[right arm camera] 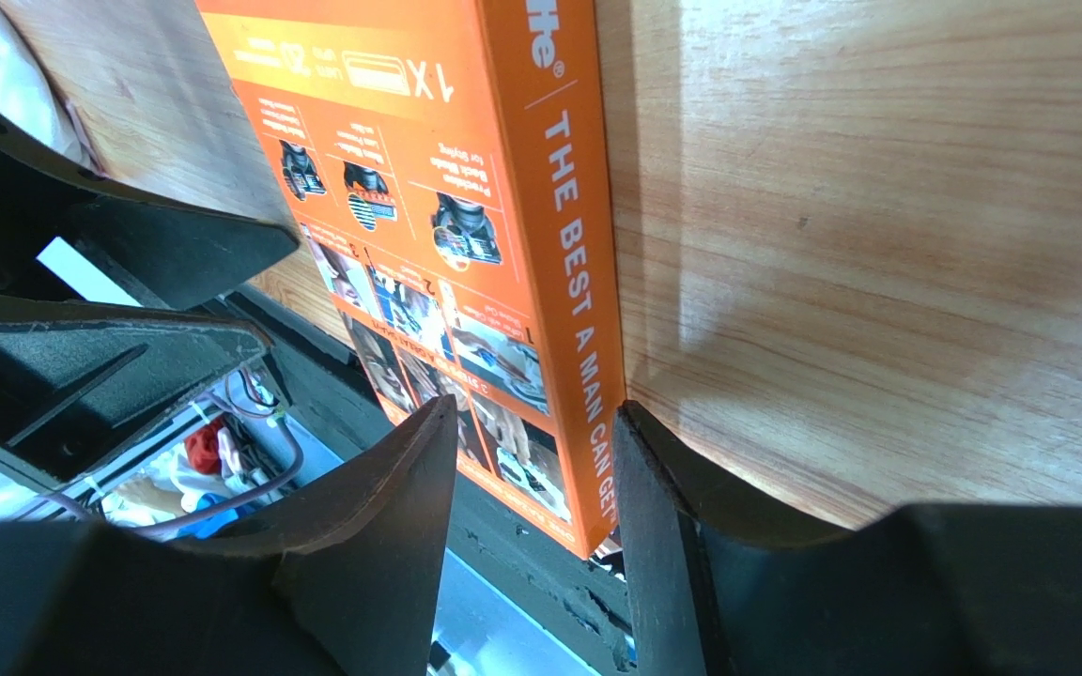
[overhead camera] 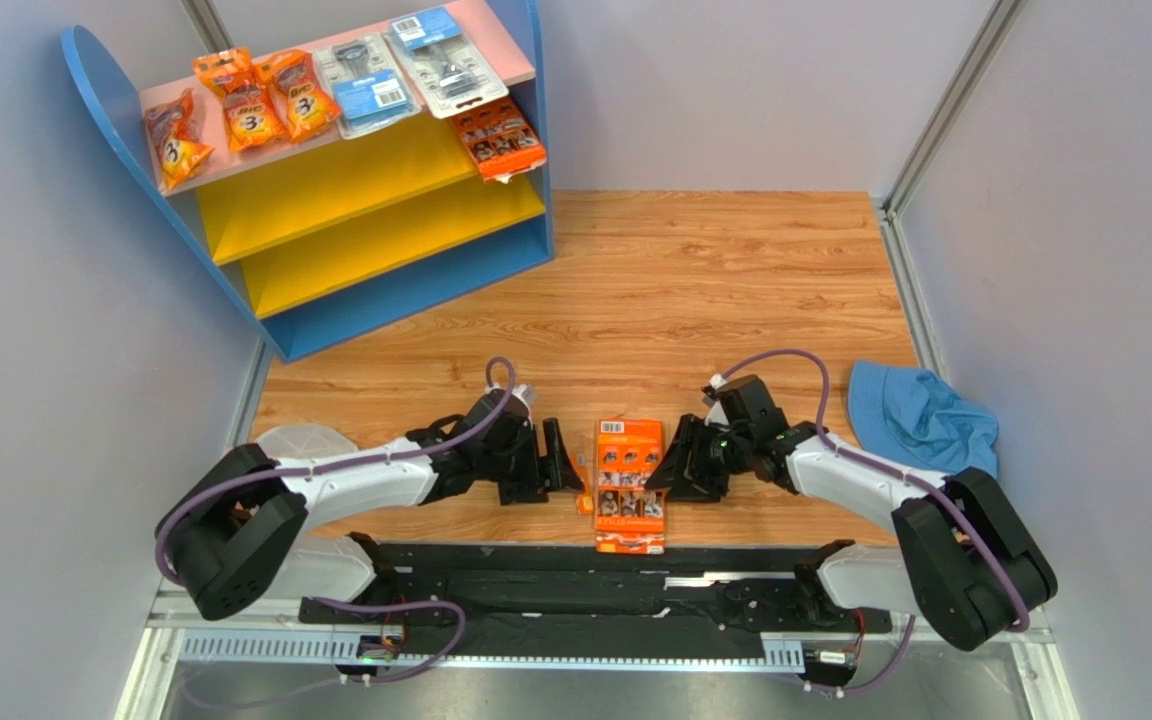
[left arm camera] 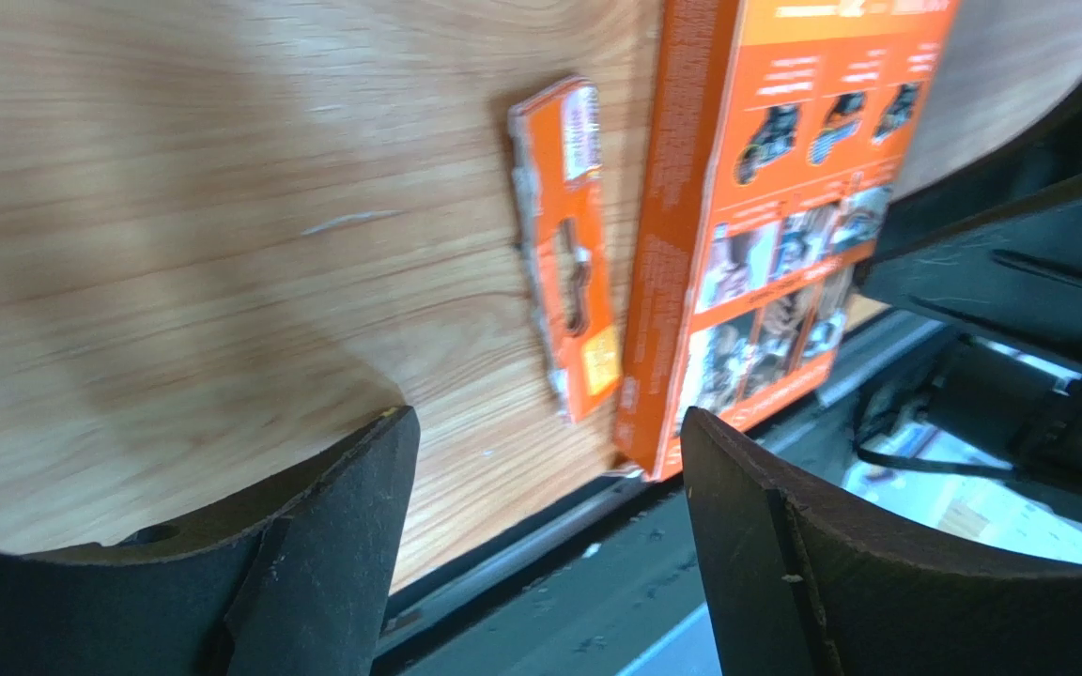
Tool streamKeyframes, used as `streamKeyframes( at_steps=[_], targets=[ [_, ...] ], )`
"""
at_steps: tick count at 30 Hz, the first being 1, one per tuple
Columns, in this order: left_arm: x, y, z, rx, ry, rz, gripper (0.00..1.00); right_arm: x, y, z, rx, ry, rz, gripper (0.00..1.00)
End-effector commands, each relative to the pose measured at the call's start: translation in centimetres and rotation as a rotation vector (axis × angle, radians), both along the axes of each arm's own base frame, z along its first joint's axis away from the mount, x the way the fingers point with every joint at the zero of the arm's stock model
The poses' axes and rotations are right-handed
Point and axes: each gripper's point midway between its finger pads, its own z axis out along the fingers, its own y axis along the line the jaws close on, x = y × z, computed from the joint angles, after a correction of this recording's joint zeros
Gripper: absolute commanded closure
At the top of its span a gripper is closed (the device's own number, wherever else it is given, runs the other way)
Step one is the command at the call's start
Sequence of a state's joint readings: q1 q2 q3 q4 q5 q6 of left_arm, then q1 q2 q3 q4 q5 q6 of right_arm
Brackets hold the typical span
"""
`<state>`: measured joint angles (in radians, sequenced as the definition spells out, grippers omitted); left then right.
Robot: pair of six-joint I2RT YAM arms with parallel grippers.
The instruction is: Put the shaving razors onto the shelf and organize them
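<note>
A wide orange razor card (overhead camera: 629,483) lies flat on the wooden table near its front edge, between my two grippers. In the right wrist view my right gripper (right arm camera: 533,423) is open, its jaws straddling the near corner of the card (right arm camera: 505,254). My left gripper (left arm camera: 547,437) is open and empty just left of the card (left arm camera: 773,211), with a thin orange strip (left arm camera: 568,254) lying beside it. The shelf (overhead camera: 372,225) stands at the back left. Its pink top board holds three orange bags (overhead camera: 244,98) and two blister packs (overhead camera: 402,68); an orange card (overhead camera: 501,140) lies on the upper yellow board.
A blue cloth (overhead camera: 920,413) lies on the table at the right, by the right arm. A white object (overhead camera: 304,440) sits by the left arm's base. The black rail (overhead camera: 582,578) runs along the table's front edge. Grey walls close in both sides.
</note>
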<state>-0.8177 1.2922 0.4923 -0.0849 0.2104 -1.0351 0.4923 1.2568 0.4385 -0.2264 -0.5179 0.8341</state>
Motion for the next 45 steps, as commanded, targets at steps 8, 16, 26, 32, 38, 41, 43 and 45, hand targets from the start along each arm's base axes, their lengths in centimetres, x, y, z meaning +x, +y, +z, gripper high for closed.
streamKeyframes(
  at_steps=[8,16,26,32,38,41,43,45],
  targets=[
    [2.6,-4.5,-2.9,-0.094,0.015,-0.001,0.21,0.6,0.5,-0.1,0.043,-0.041,-0.025,0.51],
    [1.4,-8.3,-6.3,-0.17,0.115,-0.071,0.21,2.1,2.0,-0.7,0.125,-0.065,-0.048,0.51],
    [0.5,-10.1,-4.2,-0.288,0.085,-0.155,0.75,3.0,1.8,0.6,0.115,-0.122,-0.067,0.51],
    [0.8,-10.8,-1.9,-0.337,0.052,-0.168,1.0,3.1,1.3,2.7,0.095,-0.167,-0.072,0.5],
    [3.0,-11.4,2.6,-0.376,-0.033,-0.144,1.0,2.7,0.6,5.9,0.137,-0.245,-0.108,0.36],
    [4.6,-10.9,6.4,-0.434,-0.101,-0.091,1.0,2.1,0.5,7.6,0.205,-0.279,-0.148,0.23],
    [5.7,-10.4,8.0,-0.456,-0.133,-0.054,1.0,2.2,0.4,9.2,0.266,-0.329,-0.18,0.15],
    [6.8,-9.8,10.3,-0.492,-0.179,-0.01,1.0,1.8,0.3,9.0,0.308,-0.299,-0.227,0.12]
  ],
)
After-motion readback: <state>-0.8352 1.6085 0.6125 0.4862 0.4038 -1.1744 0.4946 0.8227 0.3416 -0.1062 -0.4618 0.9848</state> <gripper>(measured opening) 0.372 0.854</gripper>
